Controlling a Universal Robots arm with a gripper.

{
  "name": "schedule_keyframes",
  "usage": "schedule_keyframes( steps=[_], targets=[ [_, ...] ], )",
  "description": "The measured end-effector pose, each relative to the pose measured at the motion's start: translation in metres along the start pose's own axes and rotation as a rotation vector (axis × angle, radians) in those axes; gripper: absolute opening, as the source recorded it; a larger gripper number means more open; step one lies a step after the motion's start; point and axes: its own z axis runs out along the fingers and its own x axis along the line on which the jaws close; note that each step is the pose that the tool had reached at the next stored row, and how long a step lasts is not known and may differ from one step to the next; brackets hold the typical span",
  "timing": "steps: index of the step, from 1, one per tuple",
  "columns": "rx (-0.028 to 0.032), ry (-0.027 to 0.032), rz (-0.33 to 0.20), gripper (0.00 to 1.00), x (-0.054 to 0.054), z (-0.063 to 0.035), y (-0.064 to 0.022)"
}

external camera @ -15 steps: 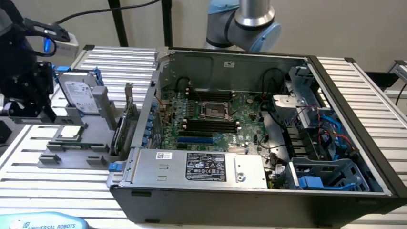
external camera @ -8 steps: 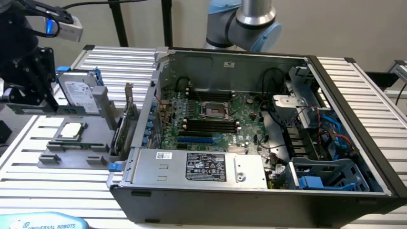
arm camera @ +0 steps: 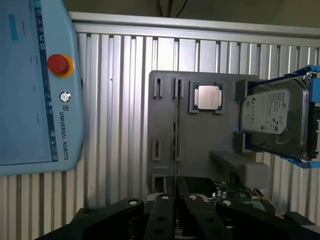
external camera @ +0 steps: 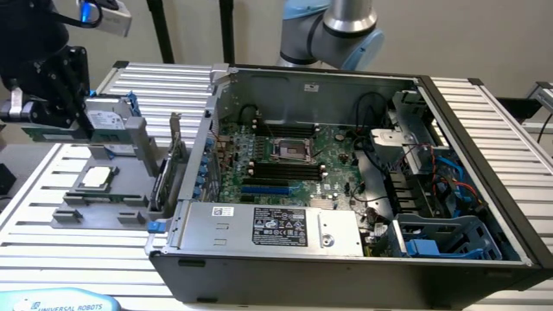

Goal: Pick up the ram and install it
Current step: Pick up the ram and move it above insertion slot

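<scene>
Robotics lab bench: ribbed aluminium-profile table (external camera: 488, 123), opened black desktop computer case (external camera: 346, 278) exposing green motherboard (external camera: 333, 139), silver-and-blue robot arm (external camera: 341, 29), pale-blue teach pendant with red stop button (arm camera: 30, 100).

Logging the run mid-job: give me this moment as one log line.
gripper: above gray fixture | ram: edge-on, in line with gripper, held or in fixture unclear | motherboard slots: no ram installed

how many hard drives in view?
1. A silver hard drive in a blue frame stands on the gray holder, next to the CPU. Others may be hidden inside the case.
</scene>
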Motion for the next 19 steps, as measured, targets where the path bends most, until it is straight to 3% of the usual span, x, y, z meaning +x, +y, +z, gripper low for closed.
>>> schedule_keyframes(
  steps=[5,10,14,19],
  targets=[
    [-0.0016,-0.0168,-0.001,0.13,0.000,-0.0103,-0.0209],
    [-0.0028,-0.0300,-0.002,0.13,0.000,-0.0163,-0.0437],
    [-0.0037,-0.0375,-0.003,0.13,0.000,-0.0190,-0.0619],
    [-0.0053,-0.0419,-0.003,0.13,0.000,-0.0203,-0.0844]
  ],
)
